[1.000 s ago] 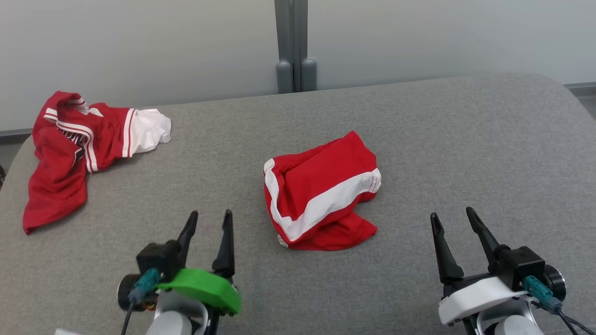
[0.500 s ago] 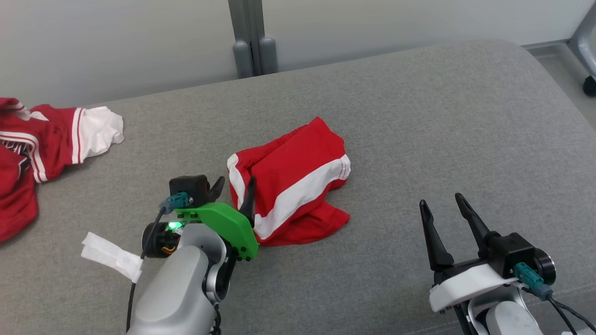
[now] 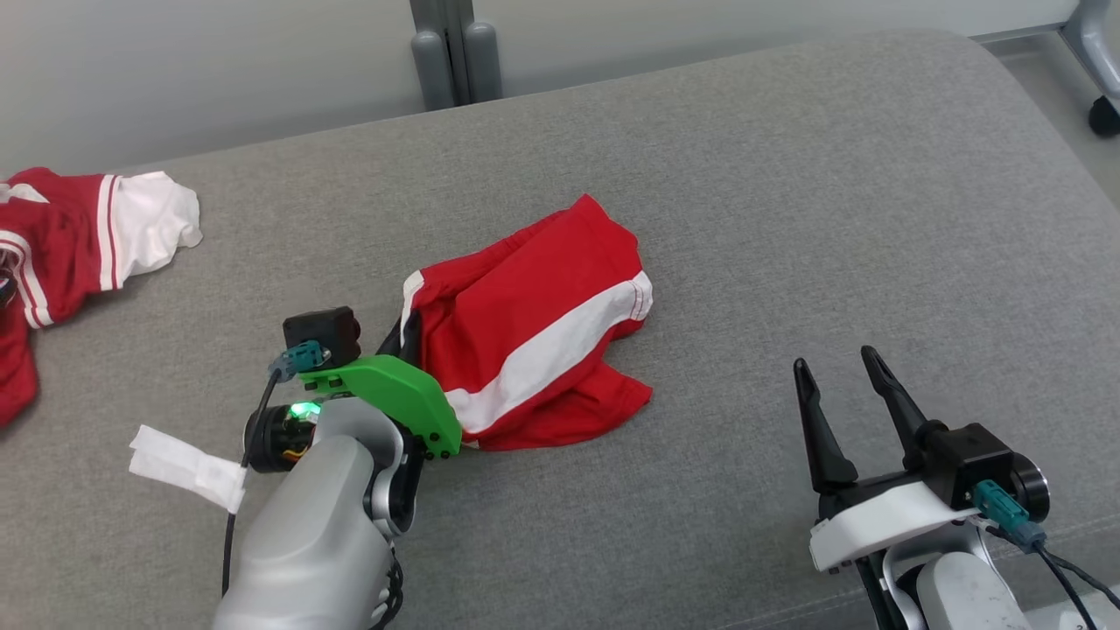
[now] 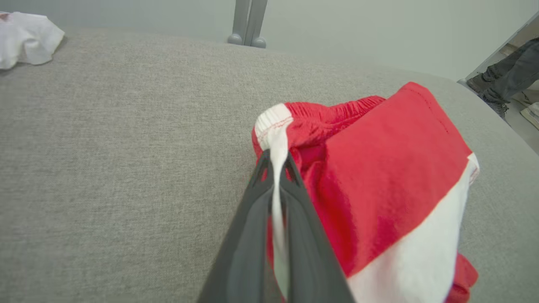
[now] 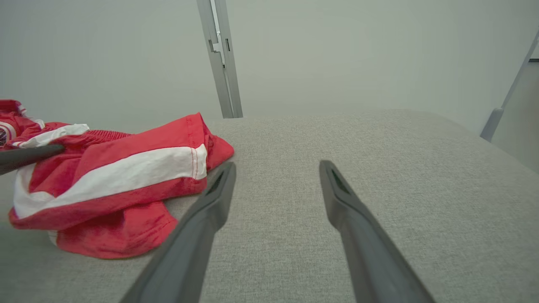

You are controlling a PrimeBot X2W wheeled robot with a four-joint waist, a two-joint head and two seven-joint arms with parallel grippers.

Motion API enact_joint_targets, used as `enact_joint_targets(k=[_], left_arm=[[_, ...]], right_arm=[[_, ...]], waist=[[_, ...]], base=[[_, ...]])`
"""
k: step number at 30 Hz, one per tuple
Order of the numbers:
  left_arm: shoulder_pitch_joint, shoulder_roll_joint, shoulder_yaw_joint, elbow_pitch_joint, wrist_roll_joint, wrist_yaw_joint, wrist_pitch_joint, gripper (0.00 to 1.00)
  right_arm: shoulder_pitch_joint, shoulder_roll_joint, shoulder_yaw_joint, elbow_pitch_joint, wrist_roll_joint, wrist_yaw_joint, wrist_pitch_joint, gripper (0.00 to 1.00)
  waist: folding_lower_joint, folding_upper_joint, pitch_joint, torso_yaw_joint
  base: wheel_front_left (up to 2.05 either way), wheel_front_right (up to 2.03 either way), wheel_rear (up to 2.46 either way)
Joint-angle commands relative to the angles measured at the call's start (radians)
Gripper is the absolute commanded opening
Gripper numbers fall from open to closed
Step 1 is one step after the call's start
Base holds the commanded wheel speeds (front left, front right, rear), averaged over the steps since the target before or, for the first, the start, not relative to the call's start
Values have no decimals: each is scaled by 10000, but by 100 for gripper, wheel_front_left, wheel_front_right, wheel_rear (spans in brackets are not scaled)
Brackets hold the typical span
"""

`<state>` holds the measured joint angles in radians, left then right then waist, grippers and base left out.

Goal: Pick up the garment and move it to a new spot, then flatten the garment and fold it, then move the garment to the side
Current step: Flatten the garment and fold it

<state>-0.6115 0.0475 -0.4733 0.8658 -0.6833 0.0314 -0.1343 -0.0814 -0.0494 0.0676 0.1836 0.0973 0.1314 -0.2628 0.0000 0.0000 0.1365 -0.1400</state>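
- Right gripper point(image 3: 835, 359): nearest the camera, low on the right. Fingers spread, nothing between them. It sits over the bare grey padded surface point(image 3: 787, 219), well apart from the cloth.
- Left gripper point(image 4: 276, 158): clenched on the white edge band at the near-left corner of the garment point(image 3: 534, 324). In the left wrist view the band runs between the two fingers.
- White tag point(image 3: 184, 464): hangs from the left arm's cable, just beside the wrist. Judged a minor snag risk if the arm sweeps low over the fabric.
- Garment: red shorts with a white stripe, crumpled in a heap mid-surface, resting on it.
- Risk 1: the bite looks narrow, on the edge band only. A quick lift could pull the band out of the fingers.
- Risk 2: the heap is folded over itself. Lifted from one corner, it may hang twisted, which would make flattening harder.
- Risk 3: a low carry would drag the trailing folds and bunch them further.
- Jersey point(image 3: 61, 236): red and white, at the far left edge. A new spot chosen too near it could overlap the two pieces.
- Post point(image 3: 446, 44): grey, beyond the far edge, out of the way.
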Motion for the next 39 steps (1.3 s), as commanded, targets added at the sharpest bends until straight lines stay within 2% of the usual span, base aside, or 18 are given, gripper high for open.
enact_joint_targets(k=[1,7,11,15,19,27,31,32,33,34,35,39], left_arm=[[-111,52,-12,24,-117,57,-248,0],[793,53,-4,-641,-858,221,-1127,0],[1658,52,272,-1511,-1036,717,-1306,0],[2800,51,792,-2939,-661,1291,-1306,0],[3757,51,800,-3979,-459,1644,-1300,0],[4453,51,462,-4124,-962,1995,-1303,0],[4483,51,291,-3899,-1216,1941,-1303,0],[4488,51,252,-3875,-1278,1895,-1303,7],[4469,51,254,-3903,-1306,1823,-1303,40],[4450,53,288,-3956,-1272,1764,-1302,64],[4442,53,345,-4008,-1193,1699,-1304,100],[4637,55,792,-4319,-650,1441,-1304,100]], right_arm=[[-58,-20,-17,-6,35,-14,-31,100],[74,-20,-65,-7,48,-14,-31,100],[121,-22,-147,-23,40,-14,-31,100],[164,-20,-210,-27,-6,-14,-31,100],[135,-22,-179,-3,-6,-14,-31,100],[-21,-22,-59,143,-2,-14,-31,100],[-41,-22,-42,216,-21,-14,-31,100],[-33,-22,-45,231,-29,-14,-31,100],[-23,-22,-55,250,-43,-14,-31,100],[-13,-22,-61,260,-43,-14,-31,100],[2,-22,-68,272,-42,-14,-31,100],[96,-22,-58,309,-39,-14,-31,100]], waist=[[0,0,-57,205],[0,0,-187,810],[0,0,-240,1191],[0,0,-244,1516],[0,0,-235,1659],[0,0,-232,1646],[0,0,-257,1565],[0,0,-267,1549],[0,0,-282,1533],[0,0,-297,1523],[0,0,-320,1511],[0,0,-435,1475]], base=[[0,0,0],[0,0,0],[0,0,0],[0,0,0],[0,0,0],[0,0,0],[0,0,0],[0,0,0],[0,0,0],[0,0,0],[0,0,0],[0,0,0]])
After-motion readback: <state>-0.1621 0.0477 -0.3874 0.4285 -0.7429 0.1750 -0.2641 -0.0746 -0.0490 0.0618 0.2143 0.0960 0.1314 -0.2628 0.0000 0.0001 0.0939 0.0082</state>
